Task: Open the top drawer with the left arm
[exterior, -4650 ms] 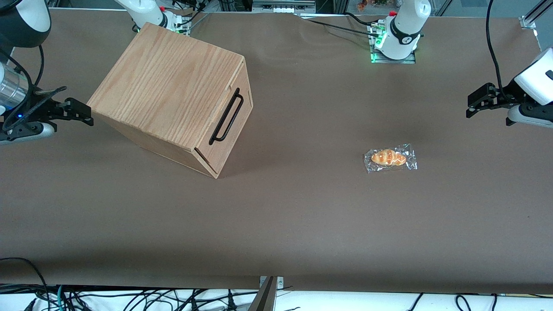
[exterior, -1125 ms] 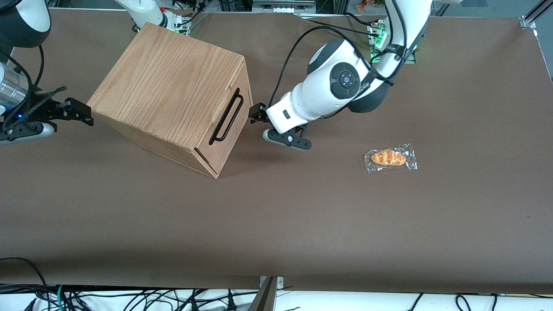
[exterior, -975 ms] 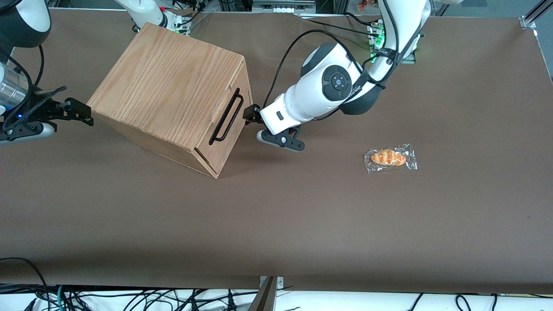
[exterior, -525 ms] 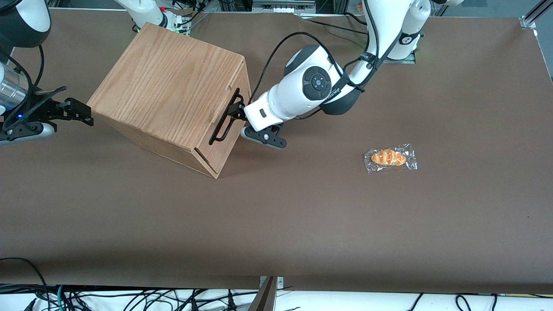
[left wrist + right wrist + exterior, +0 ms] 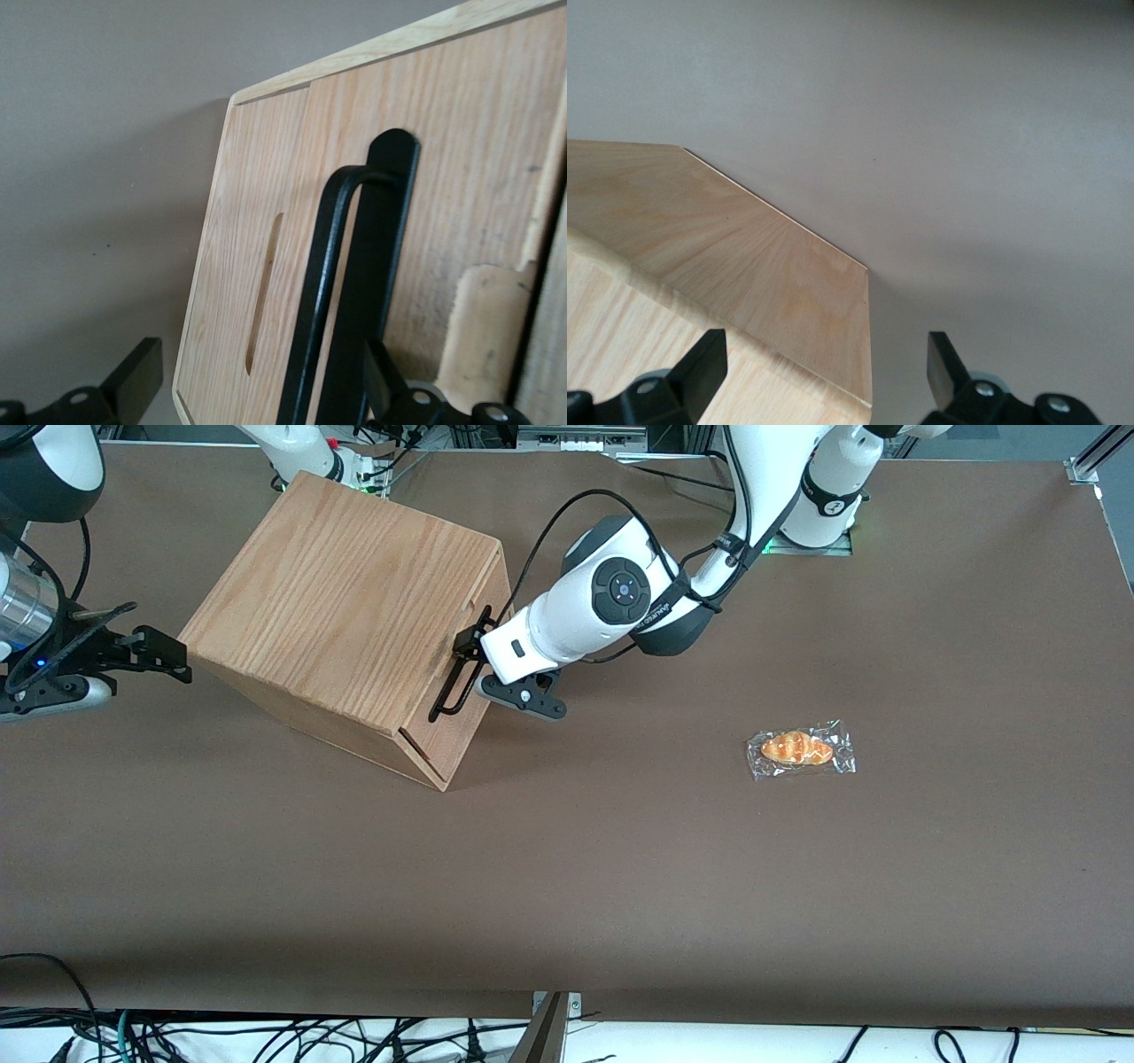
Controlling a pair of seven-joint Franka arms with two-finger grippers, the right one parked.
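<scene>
the pincer (image 5: 468, 657) is being brought up to the handle (image 5: 462, 662), closer than half a second ago. it is being held spread, with the bar between its fingers (image 5: 133, 381). the drawer (image 5: 469, 682) is not yet being pulled.

The gripper (image 5: 467, 662) is positioned at the drawer (image 5: 474, 677) handle (image 5: 462, 662), apparently straddling it. A wrapped pastry (image 5: 798, 748) lies well apart, toward the working arm's end.

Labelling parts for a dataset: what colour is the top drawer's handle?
Black, clearest in the left wrist view: the handle stands between the open end effector's fingers.
</scene>
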